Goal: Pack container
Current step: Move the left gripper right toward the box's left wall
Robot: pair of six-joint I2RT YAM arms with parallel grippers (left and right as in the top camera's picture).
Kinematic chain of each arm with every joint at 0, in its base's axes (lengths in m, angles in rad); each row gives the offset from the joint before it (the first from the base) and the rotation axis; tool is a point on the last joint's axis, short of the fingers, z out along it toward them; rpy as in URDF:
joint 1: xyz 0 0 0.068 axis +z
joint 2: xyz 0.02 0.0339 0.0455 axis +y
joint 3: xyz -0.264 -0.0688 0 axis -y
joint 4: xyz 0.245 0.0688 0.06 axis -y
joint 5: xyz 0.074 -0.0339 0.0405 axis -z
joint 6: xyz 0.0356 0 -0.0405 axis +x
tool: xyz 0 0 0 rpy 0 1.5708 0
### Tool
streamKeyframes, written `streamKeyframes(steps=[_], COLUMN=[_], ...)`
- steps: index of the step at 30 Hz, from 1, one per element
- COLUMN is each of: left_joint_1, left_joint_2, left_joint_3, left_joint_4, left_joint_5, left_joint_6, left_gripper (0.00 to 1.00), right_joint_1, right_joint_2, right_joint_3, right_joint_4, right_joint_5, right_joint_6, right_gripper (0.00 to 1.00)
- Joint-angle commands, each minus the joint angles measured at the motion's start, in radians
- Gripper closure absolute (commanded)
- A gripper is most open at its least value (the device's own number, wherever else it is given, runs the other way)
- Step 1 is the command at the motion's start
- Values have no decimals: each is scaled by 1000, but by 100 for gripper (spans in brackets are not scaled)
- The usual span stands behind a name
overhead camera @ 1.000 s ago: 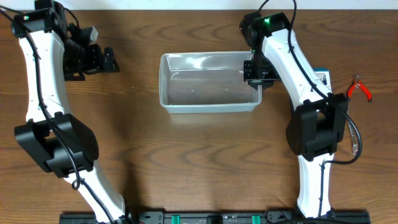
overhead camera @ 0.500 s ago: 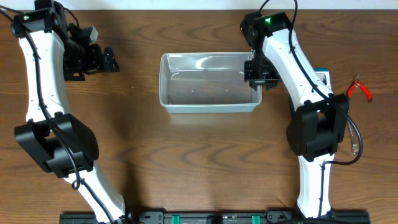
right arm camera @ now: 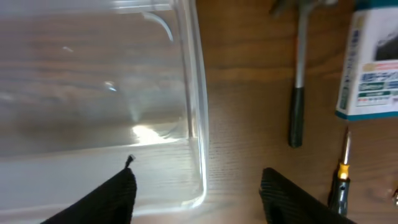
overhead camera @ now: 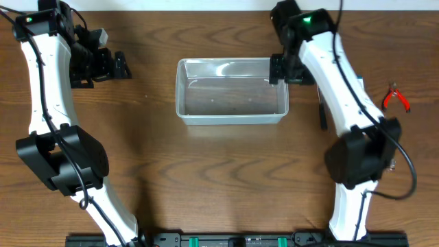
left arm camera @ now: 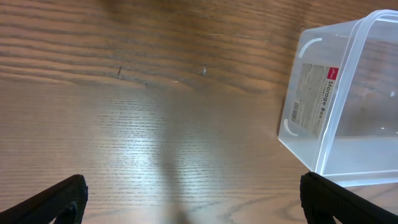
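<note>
The container is a clear plastic tub in the middle of the table and is empty. My right gripper hangs over its far right corner. In the right wrist view the gripper is open and empty, and its fingers straddle the container's right wall near a rounded corner. My left gripper is off to the far left of the tub, well apart from it. In the left wrist view it is open and empty over bare wood, with the container's labelled end at the right.
Right of the tub lie a tool with a metal shaft and dark handle, a blue-and-white box and a screwdriver. The dark handle also shows in the overhead view. Red-handled pliers lie at the far right.
My right arm swung outward and its gripper moved from over the tub's right end toward the far right corner. The left arm has not moved.
</note>
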Motion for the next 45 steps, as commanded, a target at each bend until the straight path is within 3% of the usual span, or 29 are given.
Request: streamKeyframes(steps=[1,9,18,26,27,33,34,37,40,43,45], left_joint_1=[0,-1,-55,-169,-178,-190,-190,-190,-190,-190,-190], left_joint_2=[6,6,6,7,7,7,7,7,7,7,7], left_joint_3=[5,5,5,5,5,4,3,-2,-11,-24,-35], left_joint_4=[-4,-4,-4,35,42,42,41,41,41,42,42], left_joint_5=[13,85,115,102,85,42,42,42,43,43,43], left_joint_6=[13,14,18,47,46,32,32,32,32,32,32], left_gripper=[2,2,2,2,2,2,11,51,66,94,94], right_joint_1=[-13,-43,-70,-69,-69,-69,-69,-69,-69,-69,-68], right_joint_2=[-80,-137,-135,-135,-135,-135,-135,-135,-135,-135,-135], right_joint_3=[4,4,4,3,3,2,2,2,0,-5,-17], right_joint_4=[9,11,22,50,50,53,55,62,72,86,105], right_joint_5=[20,51,50,-13,-13,-13,-13,-13,-13,-13,-13], right_joint_6=[-11,-83,-184,-246,-246,-246,-246,-245,-246,-245,-245], right_gripper=[27,11,1,1,2,44,47,47,51,64,77])
